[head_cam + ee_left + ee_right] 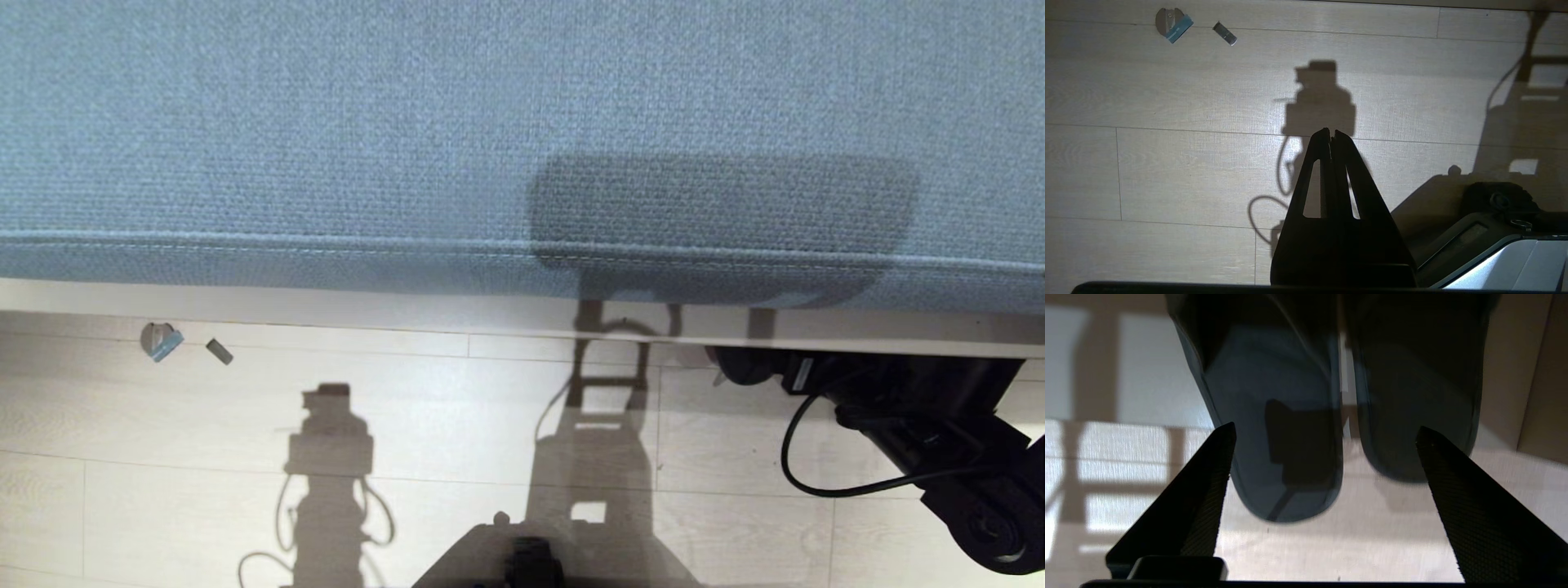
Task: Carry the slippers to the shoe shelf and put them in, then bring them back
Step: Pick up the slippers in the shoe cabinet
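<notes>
My right gripper [1325,433] has its fingers [1208,486] spread wide, holding nothing. In my right wrist view the slippers [1290,416] lie side by side on the pale floor [1331,547] just past the fingertips, heels toward me, dark and soft-looking. The two heels sit between the open fingers without touching them; a thin strip of floor shows between the pair. The shadow of my gripper falls across the insole of one slipper. To one side of them stands a beige vertical panel [1543,375]; I cannot tell what it belongs to.

From my head view, my right arm [939,425] reaches in low at the right, under the edge of a wide blue-grey fabric cushion [408,122] that fills the upper part of the scene, with a pale board [245,306] running beneath it. Most of the slippers and my right fingers are hidden from that view. A black cable [804,457] loops from the arm over the floor.

My left gripper [1332,132] hangs over bare floor, fingers pressed together, holding nothing. Well apart from it lie two bits of litter: a small round grey piece with a blue tag [1172,23] and a short grey stub [1224,33] just beside it. Part of my base [1494,253] shows near the left gripper.
</notes>
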